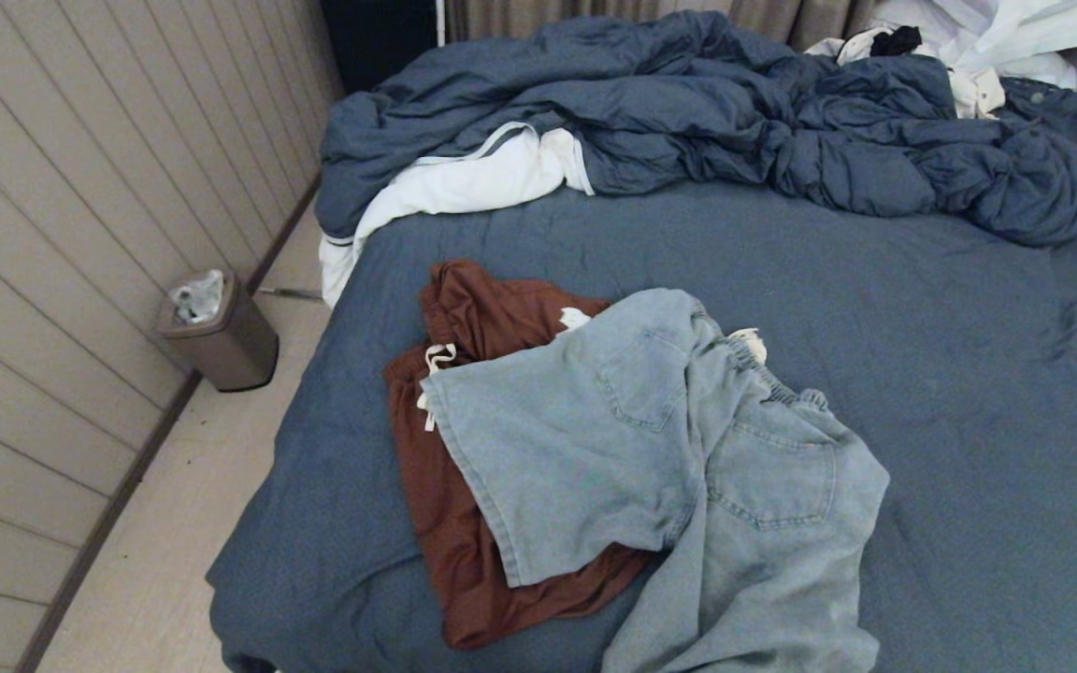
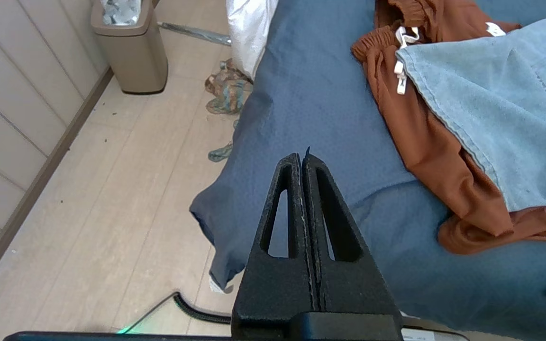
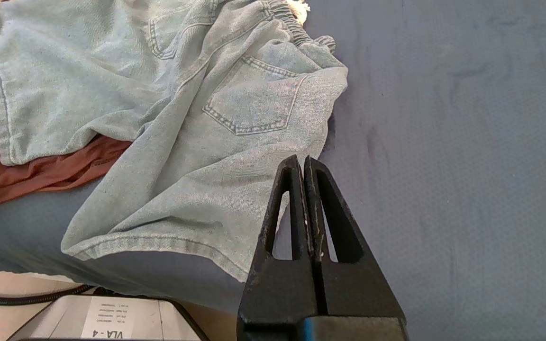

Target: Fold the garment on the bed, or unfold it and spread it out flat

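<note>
- While both arms sit parked short of the near edge of the bed (image 1: pixel 969 393), nothing has been gripped yet — the light-blue denim shorts (image 1: pixel 669 449) lie rumpled on the sheet near that edge, half over a rust-brown garment (image 1: pixel 450 467).
- Risk, as I judge it: the denim overlaps the brown piece, so a careless pinch at the shared hem could lift both layers and drag them together.
- Second risk: one denim leg hangs toward the bed edge; pulling from the wrong corner could slide the shorts off onto the floor.
- Third: the sheet is loose and soft — a deep pinch may catch bedding along with cloth.
- Left hand (image 2: pixel 303 158): fingers pressed fully together, holding nothing, hovering over the bed's corner, clear of the brown garment.
- Right hand (image 3: pixel 304 163): fingers likewise closed tight, empty, poised just beside the denim leg without touching it, as far as I can tell.
- Blue duvet (image 1: pixel 688 112) bunched at the far end, a bin (image 1: pixel 221 332) on the floor.
</note>
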